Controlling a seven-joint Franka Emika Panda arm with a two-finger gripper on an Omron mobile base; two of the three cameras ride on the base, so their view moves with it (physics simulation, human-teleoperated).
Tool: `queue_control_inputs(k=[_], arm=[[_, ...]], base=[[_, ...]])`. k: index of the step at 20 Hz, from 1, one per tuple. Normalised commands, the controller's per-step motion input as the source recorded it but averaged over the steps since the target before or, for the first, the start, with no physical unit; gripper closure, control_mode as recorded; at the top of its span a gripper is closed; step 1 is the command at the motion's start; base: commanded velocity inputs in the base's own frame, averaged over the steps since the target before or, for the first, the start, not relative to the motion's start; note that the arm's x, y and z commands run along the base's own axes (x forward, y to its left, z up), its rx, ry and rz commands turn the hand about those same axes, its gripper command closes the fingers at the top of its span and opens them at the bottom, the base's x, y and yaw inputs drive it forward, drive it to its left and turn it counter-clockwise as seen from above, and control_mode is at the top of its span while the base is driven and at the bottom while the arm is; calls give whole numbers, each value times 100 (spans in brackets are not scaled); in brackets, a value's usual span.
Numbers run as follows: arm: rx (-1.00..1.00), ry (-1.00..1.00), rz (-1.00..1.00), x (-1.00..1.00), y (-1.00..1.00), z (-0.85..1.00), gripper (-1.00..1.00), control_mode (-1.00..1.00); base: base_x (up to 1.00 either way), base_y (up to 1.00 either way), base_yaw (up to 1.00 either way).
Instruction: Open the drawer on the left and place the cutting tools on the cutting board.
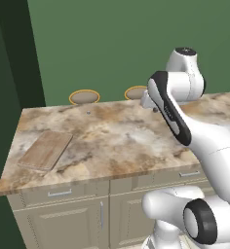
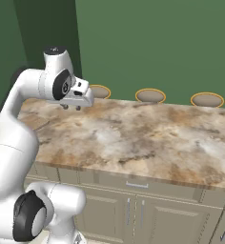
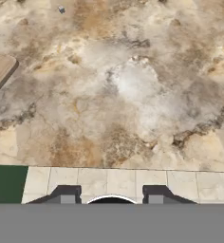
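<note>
Drawer shut, under the desk's left front edge, below the board. Fingers part-open, empty, high over the desk — descend squarely onto the handle.

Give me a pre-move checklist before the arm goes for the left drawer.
1. Drawer closed, handle reachable: ok.
2. Cutting board bare, flat on the counter: ok.
3. Gripper holds nothing, fingertips apart: ok.
4. Gripper near the drawer handle: not ok, it hangs above the counter.
5. Cutting tools located: cannot tell, drawer shut.
</note>
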Motion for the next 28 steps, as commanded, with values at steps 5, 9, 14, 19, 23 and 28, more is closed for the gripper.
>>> queue_control_inputs(k=[5,9,14,19,23,28], arm=[[-1,-8,2,-25,4,0,-100,-100],[-18,-22,20,-79,52,-9,-100,-100],[-20,-29,29,-99,72,-17,-100,-100],[-31,-28,26,-100,97,-24,-100,-100],[-30,-11,22,-73,100,-28,-100,-100],[-31,0,20,-42,99,-31,-100,-100]], base=[[0,0,0],[0,0,0],[0,0,0],[0,0,0],[0,0,0],[0,0,0]])
